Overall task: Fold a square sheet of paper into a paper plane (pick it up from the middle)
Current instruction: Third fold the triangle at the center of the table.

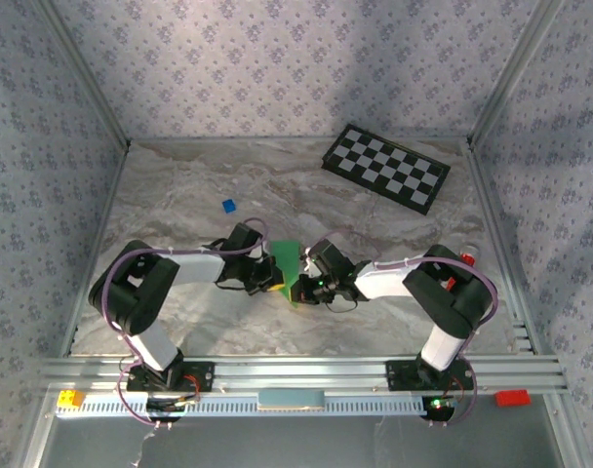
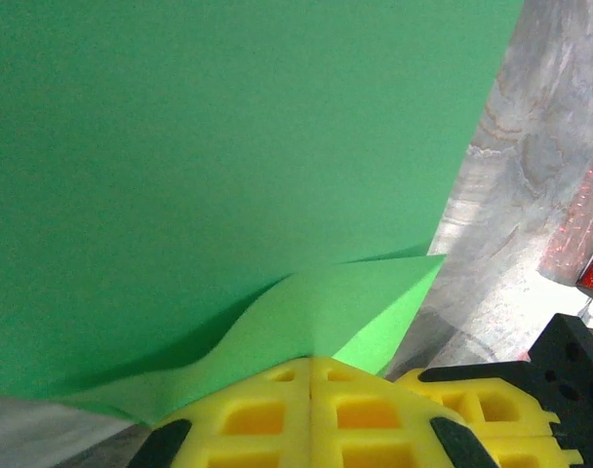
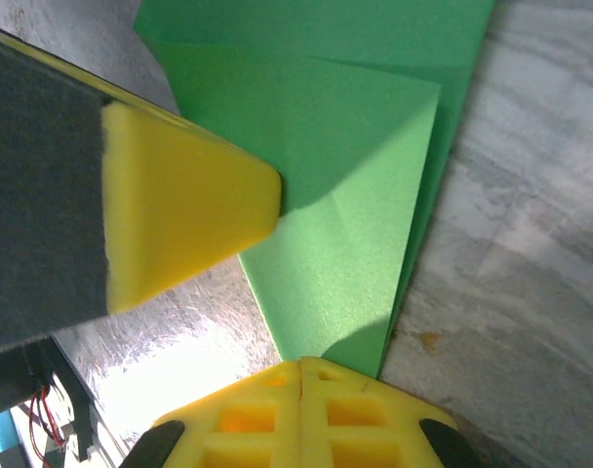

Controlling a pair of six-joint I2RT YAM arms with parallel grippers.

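Left of centre on the grey marble-patterned tabletop (image 1: 179,322) sits a tiny blue block (image 1: 228,206), well apart from the work and not involved. The left gripper (image 1: 269,273) reaches in toward centre. In its wrist view its yellow ribbed fingertips (image 2: 311,390) are clenched together with the lower edge of the thin bright green square sheet of paper (image 2: 228,146) running into the seam, so it looks pinched there, probably to anchor that side. The paper (image 1: 287,258) is mid-table between the two grippers, lying mostly flat on the tabletop with only its near end lifted. It is already layered, with a folded-over flap (image 2: 360,297) lying against the bigger panel. The right gripper (image 1: 304,285) comes from the other side, just beside the left one. In its wrist view its yellow fingertips (image 3: 301,390) are also clenched, with the narrow bottom corner of the paper (image 3: 355,175) going in between them. The left gripper's yellow pad (image 3: 189,214) touches the paper's edge from the left. The two-sided hold is likely there to keep the layers aligned while a crease is set. Judgement: mid-fold, not yet a dart shape. Slipping layers are the risk. Far right at the back lies a black-and-white checkerboard (image 1: 385,168), unused.
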